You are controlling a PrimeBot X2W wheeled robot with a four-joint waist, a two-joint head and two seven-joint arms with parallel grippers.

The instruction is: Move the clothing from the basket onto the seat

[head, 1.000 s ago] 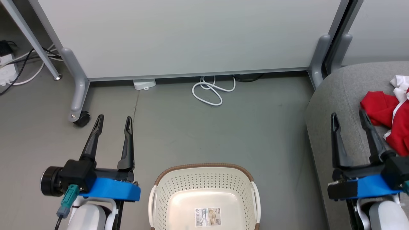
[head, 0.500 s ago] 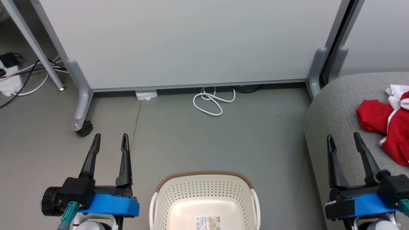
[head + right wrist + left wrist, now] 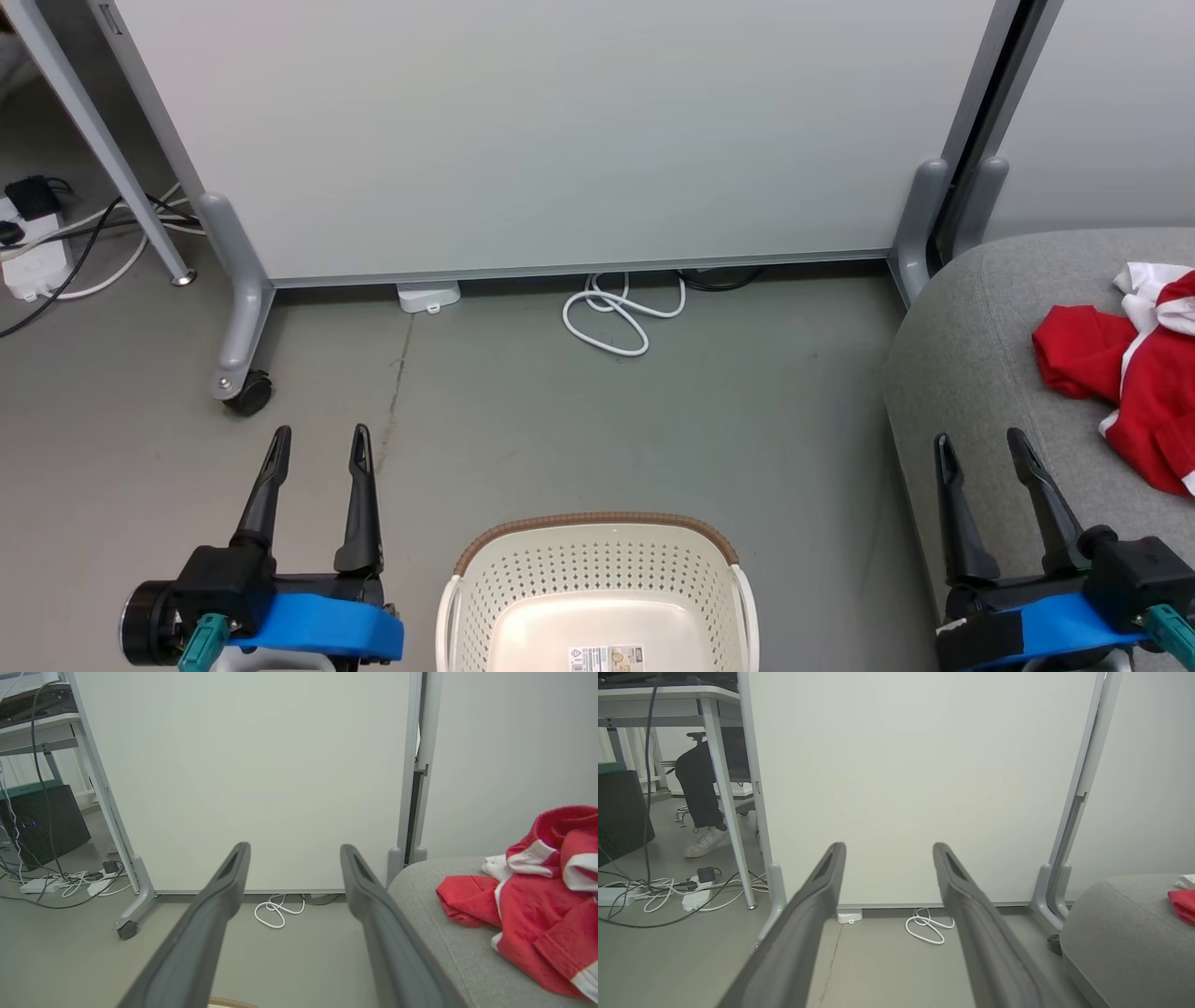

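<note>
**Mia:** What are the robot's hands doing?

**Tom:** The left gripper (image 3: 319, 434) has its two long dark fingers (image 3: 264, 485) spread wide apart, and it holds nothing. The right gripper (image 3: 977, 439) is spread wide too, and it holds nothing.

**Mia:** Where are they?

**Tom:** The left one hangs over the grey floor (image 3: 653, 420), just to the left of the basket (image 3: 597, 519). The right one is by the round front edge of the seat (image 3: 980, 355). It is near the clothing (image 3: 1134, 373) but not touching it.

**Mia:** So where is the clothing?

**Tom:** It lies in a crumpled heap on the seat, off to the right. It is red with white trim.

**Mia:** And the basket?

**Tom:** It sits on the floor between the two grippers, well apart from the clothing. You can see right down to its pale bottom, where a sticker (image 3: 605, 658) is stuck.

**Mia:** What is farther back?

**Tom:** A big white board (image 3: 560, 140) stands on grey legs, and one leg has a black wheel (image 3: 250, 392). A white cable (image 3: 616, 313) lies curled on the floor just under the board.
</note>
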